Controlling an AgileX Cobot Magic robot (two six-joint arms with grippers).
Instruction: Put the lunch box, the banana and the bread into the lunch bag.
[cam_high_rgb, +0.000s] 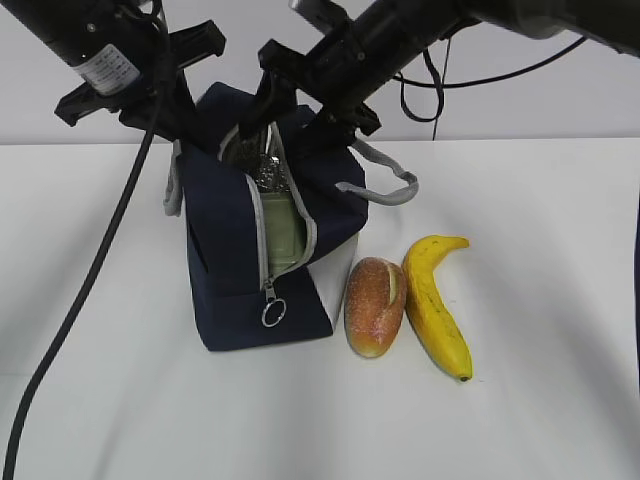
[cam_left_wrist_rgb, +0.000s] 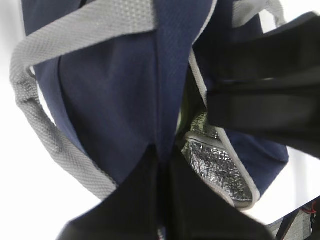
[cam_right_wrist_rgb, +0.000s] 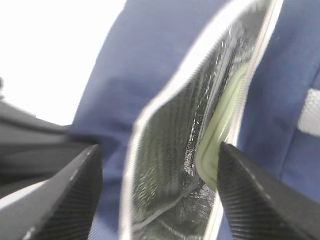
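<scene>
Left fingers (cam_left_wrist_rgb: 162, 165) pinch the lunch bag (cam_high_rgb: 225, 230) fabric; right fingers (cam_right_wrist_rgb: 155, 195) gape above its mouth. Lunch box (cam_high_rgb: 283, 232) sits inside already. Bread (cam_high_rgb: 375, 305) and banana (cam_high_rgb: 437, 300) wait on the counter (cam_high_rgb: 540, 400); both probably squishy, so grab mid-body, gently.

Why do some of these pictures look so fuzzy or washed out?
Exterior view: sharp, evenly lit, soft shadows under the bread and banana. Left wrist view: lunch bag too close, softly blurred, background blown white. Right wrist view: silver lining glints, jaws blurred at the edges.
</scene>
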